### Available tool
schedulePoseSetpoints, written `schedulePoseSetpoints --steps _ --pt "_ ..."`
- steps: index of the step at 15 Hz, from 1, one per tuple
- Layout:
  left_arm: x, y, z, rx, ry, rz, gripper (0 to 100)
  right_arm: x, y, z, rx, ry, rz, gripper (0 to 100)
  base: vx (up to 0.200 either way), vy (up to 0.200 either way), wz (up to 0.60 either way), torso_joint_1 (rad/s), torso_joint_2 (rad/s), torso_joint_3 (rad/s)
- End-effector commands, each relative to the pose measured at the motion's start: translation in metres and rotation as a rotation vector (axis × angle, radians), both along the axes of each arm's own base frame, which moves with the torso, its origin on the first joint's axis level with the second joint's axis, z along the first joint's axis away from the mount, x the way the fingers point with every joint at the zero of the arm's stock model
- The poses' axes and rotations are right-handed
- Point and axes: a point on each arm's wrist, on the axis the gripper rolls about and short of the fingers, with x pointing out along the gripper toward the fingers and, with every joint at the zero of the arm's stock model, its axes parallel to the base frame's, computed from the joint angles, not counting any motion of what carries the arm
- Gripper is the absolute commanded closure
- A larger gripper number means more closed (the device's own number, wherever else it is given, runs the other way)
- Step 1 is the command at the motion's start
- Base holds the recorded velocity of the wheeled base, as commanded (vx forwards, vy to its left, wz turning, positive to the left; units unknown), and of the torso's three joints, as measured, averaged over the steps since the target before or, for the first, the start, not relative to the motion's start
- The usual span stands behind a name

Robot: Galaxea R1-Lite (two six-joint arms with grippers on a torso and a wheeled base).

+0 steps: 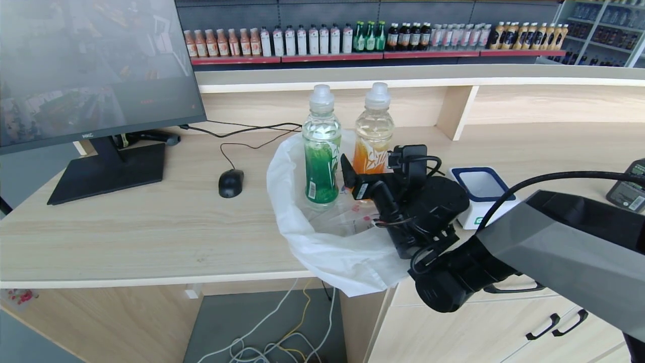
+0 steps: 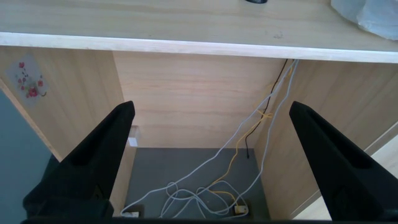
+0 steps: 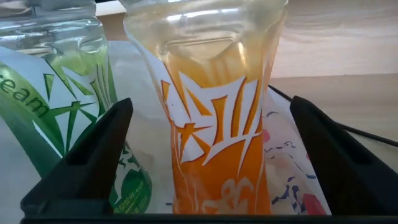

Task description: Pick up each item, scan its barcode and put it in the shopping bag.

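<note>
Holds nothing in the left gripper (image 2: 211,106), spread wide below the counter edge (image 2: 186,45), facing cables (image 2: 267,114). Brackets the orange bottle (image 1: 374,136) with the right gripper (image 1: 375,166), released wide, no contact seen. Finds it upright beside the green bottle (image 1: 321,151) in the shopping bag (image 1: 302,237); scanner (image 1: 481,191) just right, mouse (image 1: 231,182) left.

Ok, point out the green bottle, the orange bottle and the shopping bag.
green bottle (image 1: 321,171): head view, on its green label.
orange bottle (image 3: 211,143): right wrist view, on its orange label.
shopping bag (image 1: 347,257): head view, on its white front wall.
</note>
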Motion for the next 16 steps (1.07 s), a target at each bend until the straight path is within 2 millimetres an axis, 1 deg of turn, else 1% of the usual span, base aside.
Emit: schedulePoseSetpoints --steps 1,3,6,7,8,9,10,13,16 --pt "0.0 0.0 0.0 0.0 0.0 0.0 0 -0.011 -0.007 0.008 -0.004 0.005 0.001 0 0.0 0.0 0.0 0.0 0.0 0.0" --pt "0.0 0.0 0.0 0.0 0.0 0.0 0 -0.025 -0.016 0.009 -0.023 0.033 0.002 0 0.0 0.0 0.0 0.0 0.0 0.0" --pt "0.0 0.0 0.0 0.0 0.0 0.0 0 -0.049 -0.019 0.025 -0.019 0.028 0.033 0 0.0 0.0 0.0 0.0 0.0 0.0" --pt "0.0 0.0 0.0 0.002 0.001 -0.001 0 -0.062 -0.017 0.03 0.002 0.031 0.069 0 0.0 0.0 0.0 0.0 0.0 0.0" --pt "0.0 0.0 0.0 0.0 0.001 0.0 0 -0.071 -0.016 0.032 0.011 0.038 0.089 0 0.0 0.0 0.0 0.0 0.0 0.0" --pt "0.0 0.0 0.0 0.0 0.0 0.0 0 -0.086 -0.026 0.029 -0.007 0.073 0.099 0 0.0 0.0 0.0 0.0 0.0 0.0" --pt "0.0 0.0 0.0 0.0 0.0 0.0 0 -0.097 -0.027 0.029 -0.017 0.085 0.115 0 0.0 0.0 0.0 0.0 0.0 0.0" --pt "0.0 0.0 0.0 0.0 0.001 0.0 0 -0.108 -0.035 0.04 0.012 0.07 0.124 0 0.0 0.0 0.0 0.0 0.0 0.0" --pt "0.0 0.0 0.0 -0.001 0.0 0.0 0 -0.113 -0.039 0.042 0.055 0.083 0.142 0 0.0 0.0 0.0 0.0 0.0 0.0"
